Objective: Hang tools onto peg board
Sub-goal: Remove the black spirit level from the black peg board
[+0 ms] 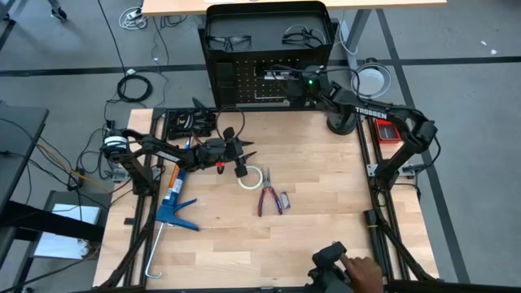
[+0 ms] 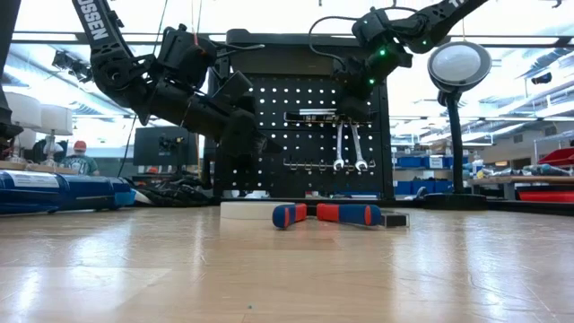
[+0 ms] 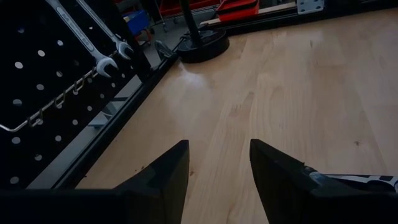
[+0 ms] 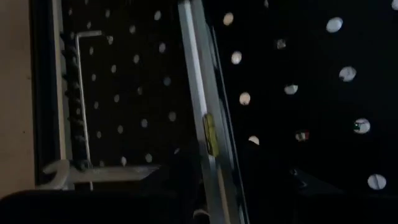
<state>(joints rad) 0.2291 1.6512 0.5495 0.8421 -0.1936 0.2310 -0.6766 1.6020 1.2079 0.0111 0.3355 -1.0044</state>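
Note:
The peg board stands upright at the table's far edge, and two silver wrenches hang from its hooks. Two safety glasses lie on top of its frame. My right gripper is up against the board, shut on a black bar with pale windows. Red-handled pliers and a white tape roll lie flat on the table's middle. My left gripper hovers open just left of the tape roll, with nothing between its fingers. My right gripper pinches the black bar between its two fingers, at the bar's right end. It comes in high from the table's right, slanting toward the board. The bar lies level along the board's face, clear of the table. Whether it rests on a hook cannot be told.
A large blue caulking gun lies at the table's left. A round lamp on a black stand rises at the far right beside the board. A person's hand shows at the near edge. Bare wood lies at the near right.

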